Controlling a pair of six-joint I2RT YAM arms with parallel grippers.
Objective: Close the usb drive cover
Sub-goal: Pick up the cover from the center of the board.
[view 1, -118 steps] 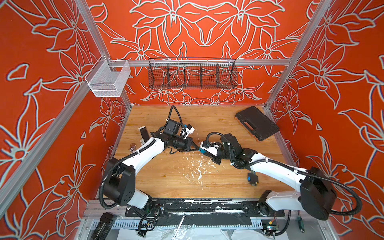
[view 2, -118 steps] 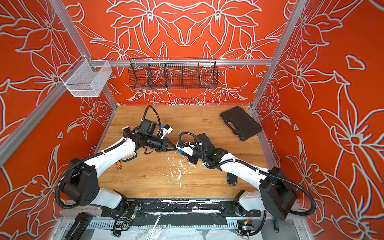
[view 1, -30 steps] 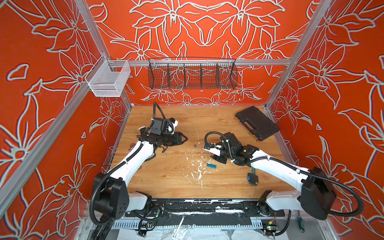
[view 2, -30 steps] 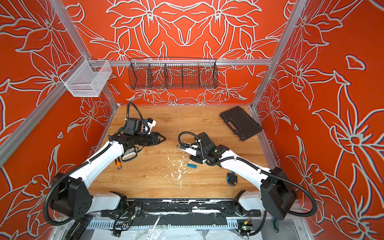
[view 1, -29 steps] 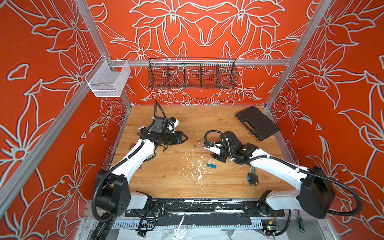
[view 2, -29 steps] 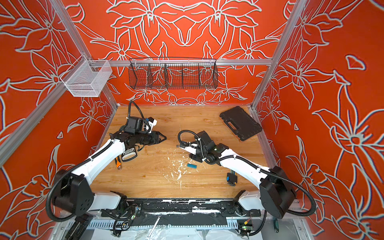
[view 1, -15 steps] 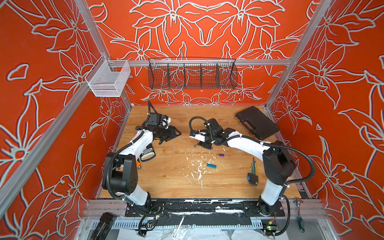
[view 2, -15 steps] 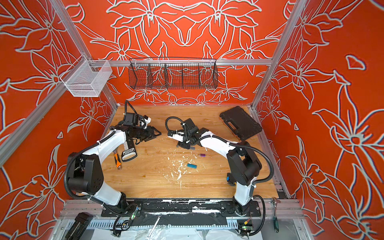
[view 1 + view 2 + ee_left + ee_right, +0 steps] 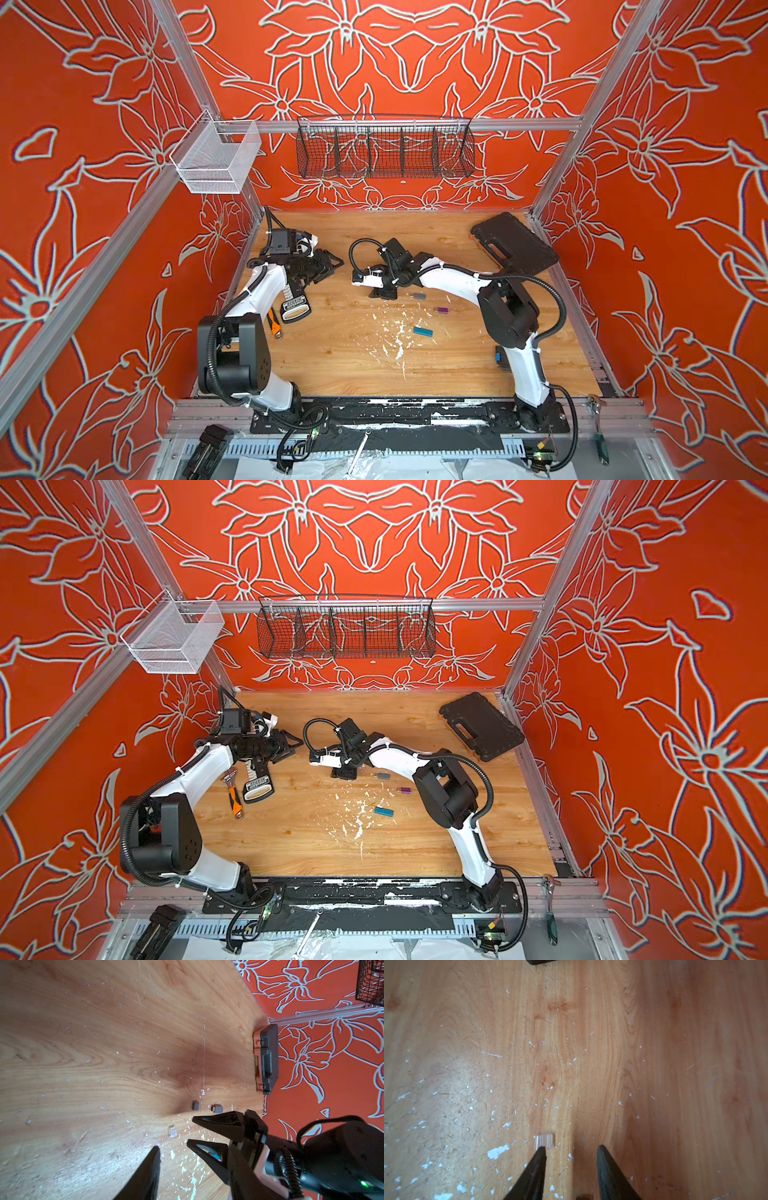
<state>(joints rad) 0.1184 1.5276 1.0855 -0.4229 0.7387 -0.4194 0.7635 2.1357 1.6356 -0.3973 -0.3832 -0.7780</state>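
Orange floral cell, wooden desk (image 9: 353, 374). The right pincer (image 9: 571, 1147), jaws apart and empty, hovers at the clear cover (image 9: 545, 1140), lower centre of its wrist view; the left pincer (image 9: 332, 262) is likewise apart, empty. The blue usb drive (image 9: 422, 331) lies just below mid-frame — judged light, stiff, slippery; grip its flat sides. Wire basket (image 9: 384, 145) and mesh bin (image 9: 216, 166) appear empty.

My walls (image 9: 415, 62) are orange-red, covered in white outlined flowers. The table (image 9: 353, 365) is honey-coloured wood with wavy grain, flecked with white chips. On the back wall I see a black wire basket (image 9: 384, 147) and beside it a white mesh basket (image 9: 216, 160). The case (image 9: 268, 1059) is black with an orange rim. Three small drives: a blue drive (image 9: 422, 331), a grey drive (image 9: 418, 296) and a purple drive (image 9: 441, 310). The cap (image 9: 545, 1140) is clear. The wrench (image 9: 233, 792) has an orange handle.
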